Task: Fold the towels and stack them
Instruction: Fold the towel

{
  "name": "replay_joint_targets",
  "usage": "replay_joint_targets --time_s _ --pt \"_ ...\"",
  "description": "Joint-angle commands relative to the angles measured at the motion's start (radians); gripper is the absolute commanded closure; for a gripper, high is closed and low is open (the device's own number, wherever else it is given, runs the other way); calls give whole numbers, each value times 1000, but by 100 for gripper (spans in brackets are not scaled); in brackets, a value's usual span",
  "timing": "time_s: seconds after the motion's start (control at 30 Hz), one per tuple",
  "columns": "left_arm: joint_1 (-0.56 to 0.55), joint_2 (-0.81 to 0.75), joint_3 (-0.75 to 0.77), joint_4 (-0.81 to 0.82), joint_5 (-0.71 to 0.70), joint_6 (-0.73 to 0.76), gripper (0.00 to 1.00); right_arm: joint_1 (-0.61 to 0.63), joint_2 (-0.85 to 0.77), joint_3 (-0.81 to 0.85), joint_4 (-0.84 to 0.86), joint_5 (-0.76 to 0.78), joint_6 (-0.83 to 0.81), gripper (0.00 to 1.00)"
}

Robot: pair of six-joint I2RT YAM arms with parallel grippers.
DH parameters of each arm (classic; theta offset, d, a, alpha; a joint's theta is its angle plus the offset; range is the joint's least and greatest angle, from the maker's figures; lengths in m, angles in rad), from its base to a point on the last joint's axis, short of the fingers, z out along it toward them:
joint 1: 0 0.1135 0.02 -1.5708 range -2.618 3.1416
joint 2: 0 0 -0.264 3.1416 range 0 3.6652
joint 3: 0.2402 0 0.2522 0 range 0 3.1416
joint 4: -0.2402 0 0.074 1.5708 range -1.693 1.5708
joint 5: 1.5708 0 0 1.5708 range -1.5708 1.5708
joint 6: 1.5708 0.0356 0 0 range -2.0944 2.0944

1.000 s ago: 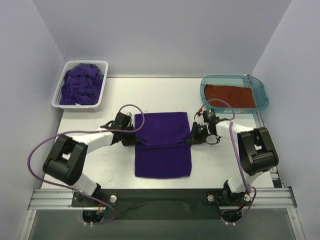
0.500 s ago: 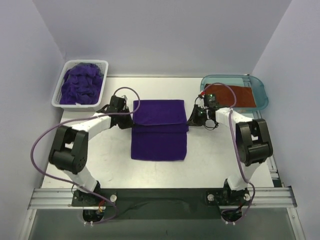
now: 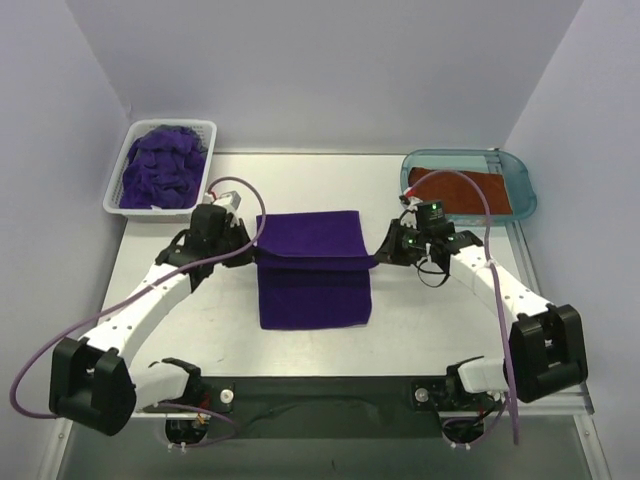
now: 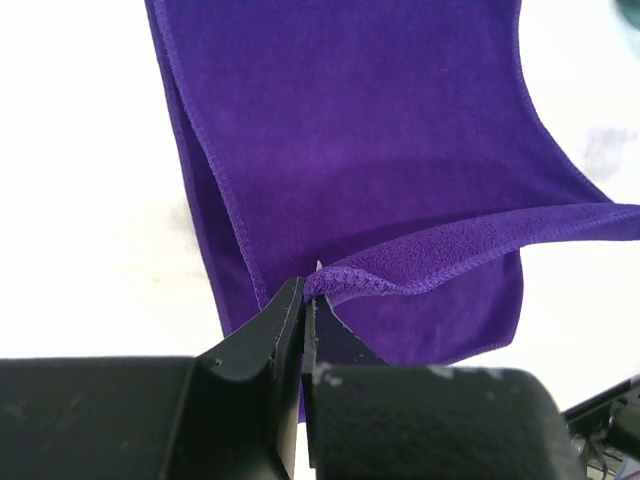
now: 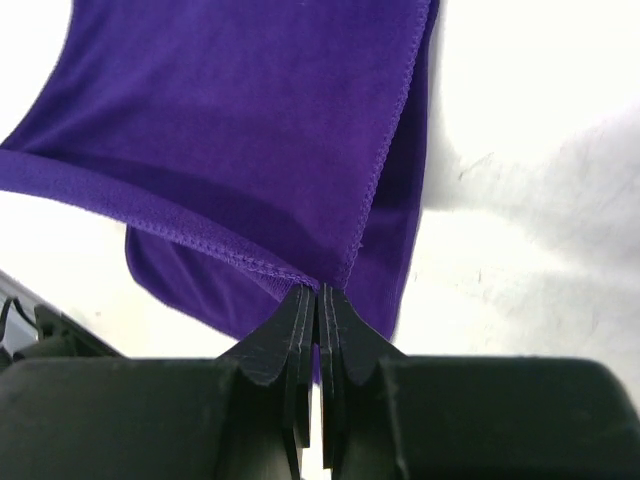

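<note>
A white basket [image 3: 205,175] at the far left holds a heap of purple towels [image 3: 160,168]. Next, the left fingers [image 4: 285,320] pinch the left corner of the purple towel [image 3: 312,270] in the middle of the counter [image 3: 420,320]. It is half folded, with its top flap lifted a little. The right fingers [image 5: 300,315] pinch the right corner. At the far right, an orange towel [image 3: 465,190] lies flat in the teal tray [image 3: 525,185].

If one arm pulls faster, the flap could land crooked, or a corner could slip out. Both arms reach forward and low, bent in toward the towel.
</note>
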Motion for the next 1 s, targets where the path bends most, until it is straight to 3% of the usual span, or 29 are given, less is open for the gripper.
replay_joint_targets --time_s 0.0,0.2,0.53,0.63,0.67,0.7,0.73,0.8,0.83,0.93,0.97 --pt "-23 -68 -107 -16 -5 -27 100 11 -64 -56 -67 19 -2 100" --pt "-41 -2 -232 81 16 -94 100 35 53 -70 -54 47 -4 100" --pt "-46 105 -204 82 5 -87 99 34 244 36 -51 93 -19 100" --pt "-46 147 -175 75 27 -87 92 40 263 65 -51 113 -13 82" --pt "-47 151 -167 61 28 -79 88 42 252 64 -53 98 -8 63" --pt "-47 154 -155 53 28 -75 82 45 234 57 -56 96 -4 54" --pt "-49 153 -150 41 33 -67 66 48 181 30 -57 97 10 42" --pt "-47 148 -132 15 42 -43 47 49 113 -11 -63 114 27 35" --pt "-47 136 -109 -4 48 -32 28 49 43 -39 -68 123 56 33" --pt "-43 78 -57 -71 29 19 5 49 -77 -140 -85 122 113 33" --pt "-38 58 -48 -99 18 49 3 51 -99 -191 -91 117 168 34"
